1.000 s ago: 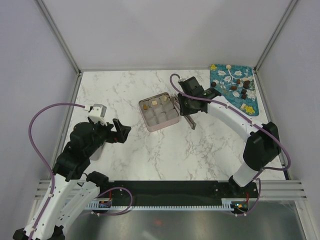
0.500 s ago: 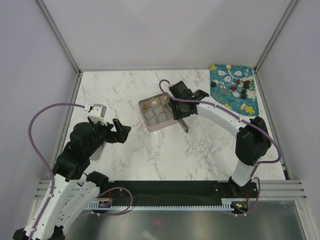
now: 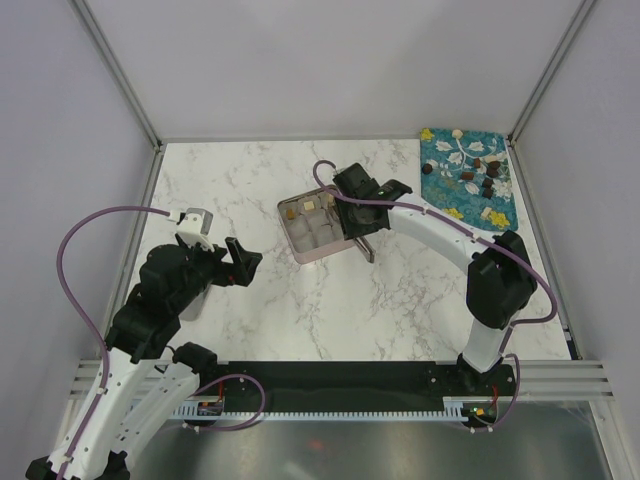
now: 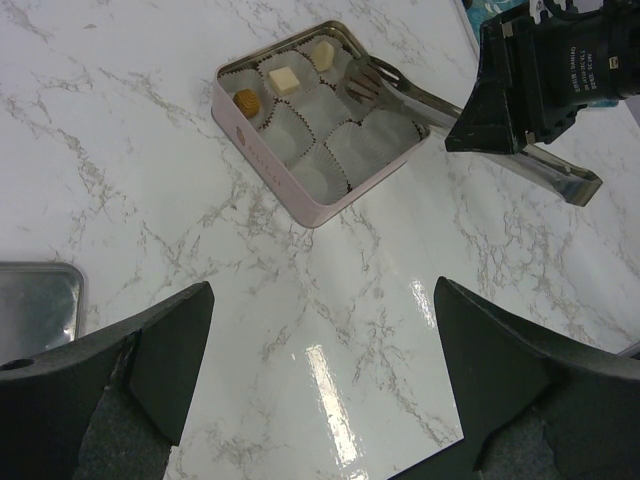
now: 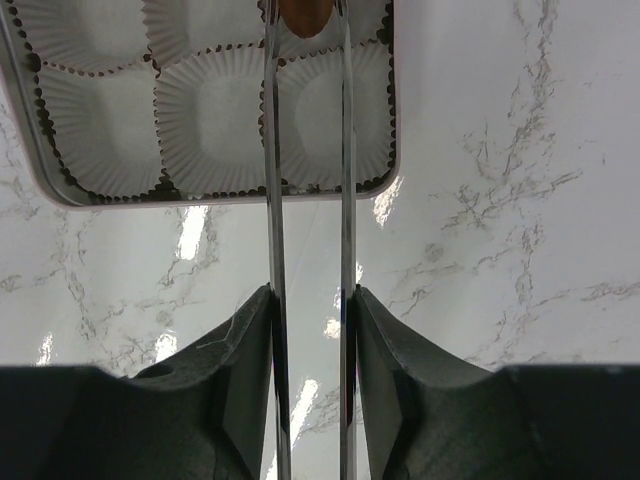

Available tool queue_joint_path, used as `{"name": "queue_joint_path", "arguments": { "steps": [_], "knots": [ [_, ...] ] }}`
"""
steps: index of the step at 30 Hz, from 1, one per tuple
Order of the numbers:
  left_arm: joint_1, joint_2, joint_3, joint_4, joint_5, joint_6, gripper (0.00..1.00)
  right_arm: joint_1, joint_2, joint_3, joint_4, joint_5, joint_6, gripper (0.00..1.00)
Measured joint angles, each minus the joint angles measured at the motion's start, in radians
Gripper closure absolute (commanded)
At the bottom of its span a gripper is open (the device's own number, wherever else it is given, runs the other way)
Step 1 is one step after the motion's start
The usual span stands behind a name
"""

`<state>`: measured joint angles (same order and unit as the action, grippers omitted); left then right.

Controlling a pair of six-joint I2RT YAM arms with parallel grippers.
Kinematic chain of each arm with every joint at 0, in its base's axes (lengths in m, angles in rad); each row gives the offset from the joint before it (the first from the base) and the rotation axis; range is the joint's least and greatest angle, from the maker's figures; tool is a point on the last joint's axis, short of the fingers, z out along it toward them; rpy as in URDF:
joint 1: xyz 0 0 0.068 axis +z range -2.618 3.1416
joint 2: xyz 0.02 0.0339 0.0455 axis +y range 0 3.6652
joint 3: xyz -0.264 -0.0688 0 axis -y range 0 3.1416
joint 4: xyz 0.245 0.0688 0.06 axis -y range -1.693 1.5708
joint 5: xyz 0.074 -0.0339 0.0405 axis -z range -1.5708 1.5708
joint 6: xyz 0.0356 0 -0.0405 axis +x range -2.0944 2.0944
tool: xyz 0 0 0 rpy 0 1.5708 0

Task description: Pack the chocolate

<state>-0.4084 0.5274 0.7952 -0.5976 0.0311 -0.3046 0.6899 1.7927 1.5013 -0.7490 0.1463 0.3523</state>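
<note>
The right gripper (image 5: 308,300) pinches the metal tongs (image 5: 272,200) by their arms so the tips, at the frame's top, hold a brown chocolate (image 5: 305,14) over the paper cups (image 5: 215,125) of the pink tin (image 4: 270,165). More pieces (image 3: 487,181) wait on the blue cloth (image 3: 450,150) at upper right. The left gripper (image 4: 322,320) hangs spread, apparently unneeded.

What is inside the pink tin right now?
White paper cups; three along one row hold a light-brown piece, a cream square and a yellowish piece. The tongs in the right gripper carry a brown piece at another cup, hiding its bottom. Other cups look empty.
</note>
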Motion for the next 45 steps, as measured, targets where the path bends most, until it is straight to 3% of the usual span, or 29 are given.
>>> {"name": "queue_joint_path", "arguments": {
  "steps": [8, 27, 30, 36, 45],
  "knots": [
    [0.000, 0.000, 0.000, 0.000, 0.000, 0.000, 0.00, 0.000, 0.003, 0.008, 0.000, 0.013, 0.001, 0.53],
    [0.000, -0.005, 0.000, 0.000, -0.001, 0.000, 0.00, -0.016, -0.034, 0.117, -0.039, 0.088, -0.030, 0.57],
    [0.000, -0.005, 0.000, 0.000, -0.001, 0.000, 0.00, -0.073, -0.053, 0.123, -0.038, 0.103, -0.054, 0.57],
    [0.000, -0.005, 0.000, 0.000, -0.001, 0.000, 0.00, -0.299, -0.063, 0.116, -0.037, 0.155, -0.079, 0.56],
    [0.000, -0.005, 0.000, 0.000, -0.001, 0.000, 0.00, -0.617, -0.158, -0.053, -0.046, 0.168, -0.059, 0.55]
  ]
}}
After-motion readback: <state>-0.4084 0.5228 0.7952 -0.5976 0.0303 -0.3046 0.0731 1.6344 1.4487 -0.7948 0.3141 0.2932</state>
